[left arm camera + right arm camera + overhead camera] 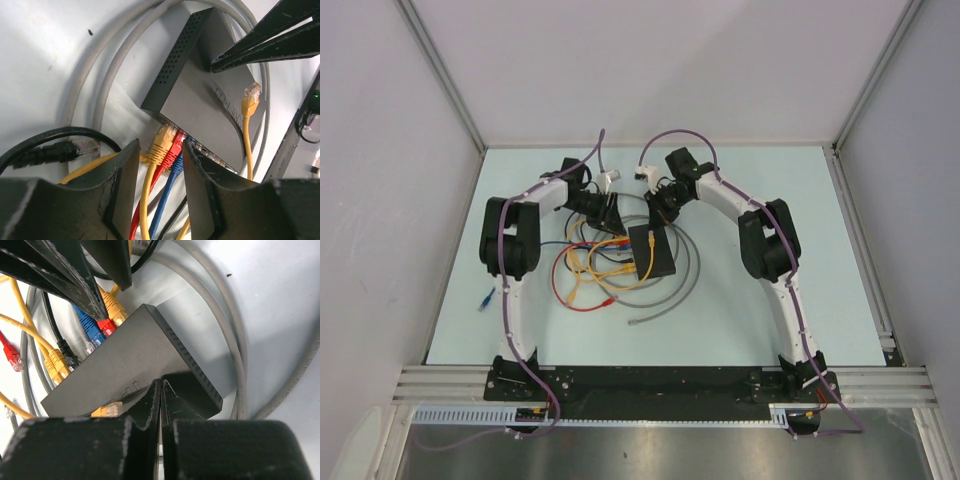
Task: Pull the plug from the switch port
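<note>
The switch is a flat black box in the middle of the table, also seen in the left wrist view and the right wrist view. A yellow plug, a red plug and a blue plug sit side by side in its ports. My left gripper is open, with one finger on each side of these three plugs, not touching them. My right gripper is shut and empty, its tips pressing on the switch's top. A loose yellow plug lies on the switch.
A grey cable loops around the switch. Yellow and red cables tangle to its left. A loose black plug lies left of my left fingers. A loose red plug and a blue plug lie further out.
</note>
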Action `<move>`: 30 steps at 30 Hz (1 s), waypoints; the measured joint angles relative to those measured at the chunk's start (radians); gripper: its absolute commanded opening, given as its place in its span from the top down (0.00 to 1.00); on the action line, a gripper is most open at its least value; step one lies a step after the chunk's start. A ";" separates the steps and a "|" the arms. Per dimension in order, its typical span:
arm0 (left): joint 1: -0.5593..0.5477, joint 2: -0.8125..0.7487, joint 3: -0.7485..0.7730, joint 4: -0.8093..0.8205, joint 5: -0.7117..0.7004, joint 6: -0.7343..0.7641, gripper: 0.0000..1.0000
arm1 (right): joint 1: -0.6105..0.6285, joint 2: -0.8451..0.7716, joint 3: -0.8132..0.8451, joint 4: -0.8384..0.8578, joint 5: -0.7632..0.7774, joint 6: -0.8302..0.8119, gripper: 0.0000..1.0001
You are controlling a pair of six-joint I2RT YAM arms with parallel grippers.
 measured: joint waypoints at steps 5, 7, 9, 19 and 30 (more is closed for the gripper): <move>0.000 0.025 0.004 0.000 0.039 -0.001 0.55 | -0.002 -0.003 -0.010 0.005 -0.008 -0.007 1.00; 0.000 0.033 0.006 0.000 0.055 -0.001 0.55 | -0.002 -0.006 -0.014 0.008 -0.008 -0.007 1.00; 0.000 0.040 0.010 0.000 0.063 -0.002 0.56 | -0.002 -0.007 -0.016 0.009 -0.008 -0.007 1.00; -0.003 0.071 0.037 -0.012 0.088 -0.001 0.57 | -0.002 -0.008 -0.019 0.011 -0.007 -0.006 1.00; -0.005 0.088 0.051 -0.025 0.106 0.002 0.60 | -0.002 -0.011 -0.024 0.016 -0.005 -0.006 1.00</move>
